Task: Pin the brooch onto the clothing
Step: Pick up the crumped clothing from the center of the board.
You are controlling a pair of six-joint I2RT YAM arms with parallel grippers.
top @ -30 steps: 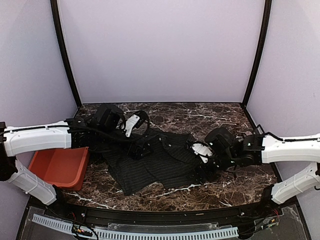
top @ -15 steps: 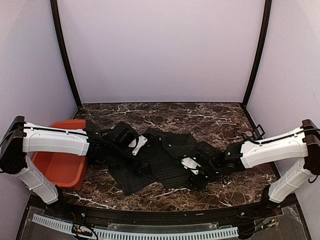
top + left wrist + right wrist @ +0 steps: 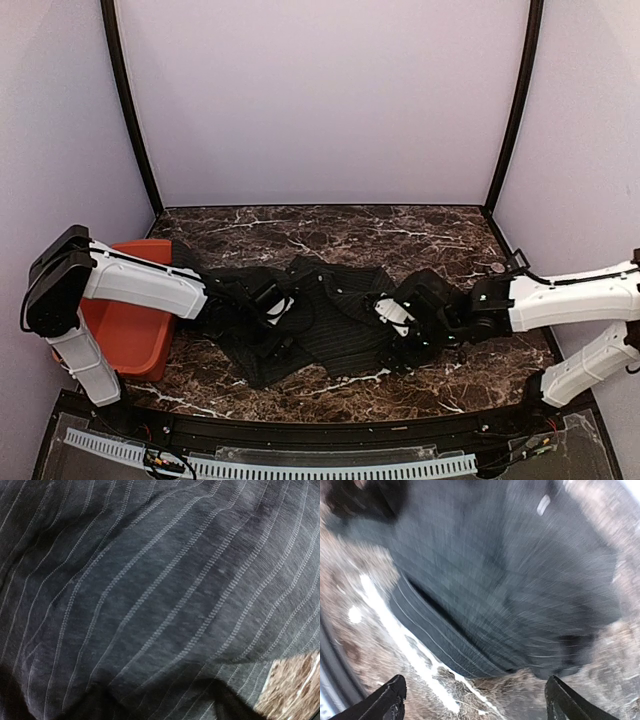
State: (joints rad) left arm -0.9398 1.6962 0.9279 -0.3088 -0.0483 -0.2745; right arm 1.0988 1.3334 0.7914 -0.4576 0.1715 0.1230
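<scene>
The clothing (image 3: 325,315), a dark pinstriped shirt, lies crumpled on the marble table (image 3: 420,235). My left gripper (image 3: 274,316) is down on the shirt's left part. In the left wrist view the striped cloth (image 3: 150,580) fills the frame, and only dark shapes show at the bottom edge, so I cannot tell how the jaws stand. My right gripper (image 3: 398,335) is at the shirt's right hem. In the right wrist view it (image 3: 477,700) is open wide and empty over the hem (image 3: 470,645); that view is blurred. I see no brooch in any view.
A red bin (image 3: 125,335) stands at the table's left edge, beside the left arm. A small round thing (image 3: 497,267) lies near the right wall. The enclosure's walls close the back and both sides.
My left arm has come down from above the shirt onto its left part. My right gripper moved in along the shirt's right hem, then drew back slightly.
</scene>
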